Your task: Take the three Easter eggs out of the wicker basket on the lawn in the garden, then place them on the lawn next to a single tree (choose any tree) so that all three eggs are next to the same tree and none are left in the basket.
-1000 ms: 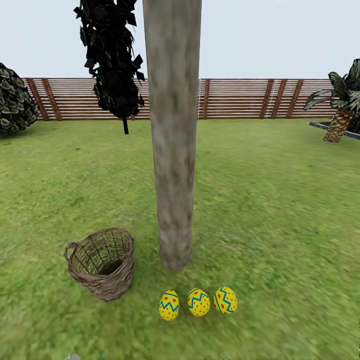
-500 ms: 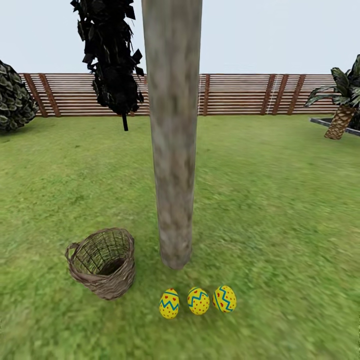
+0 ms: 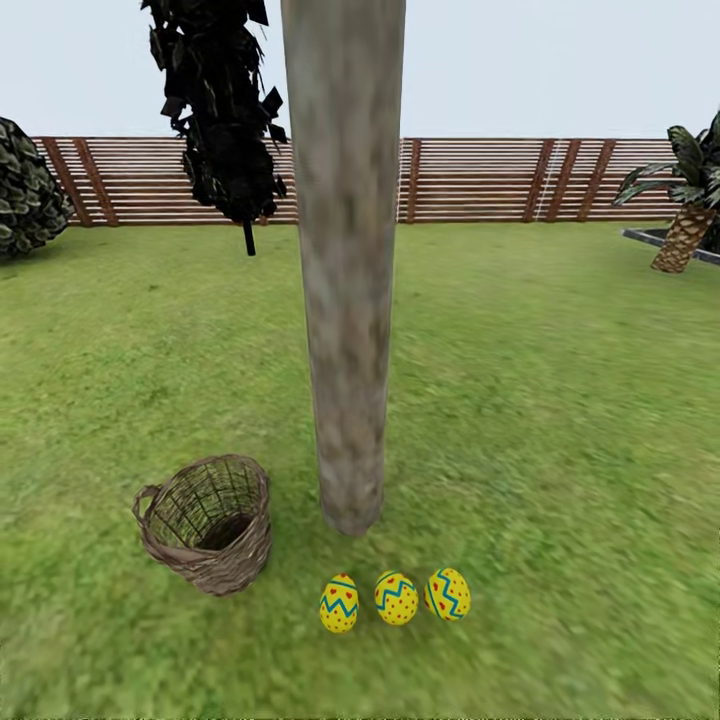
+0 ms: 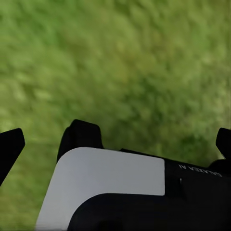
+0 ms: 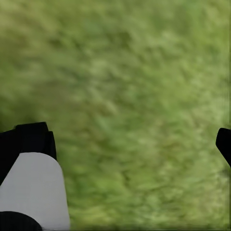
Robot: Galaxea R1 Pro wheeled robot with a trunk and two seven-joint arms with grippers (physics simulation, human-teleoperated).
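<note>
Eggs: three Easter eggs in a row on the lawn, just beside the tree foot.
Basket: wicker basket looks empty — beside the trunk.
Left tool: spread wide, empty, over grass.
Right tool: spread wide, empty — eggs still left to fetch.

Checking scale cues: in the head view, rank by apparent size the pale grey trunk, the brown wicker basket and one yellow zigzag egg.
1. Pale grey mottled trunk
2. Brown woven wicker basket
3. Yellow zigzag egg
</note>
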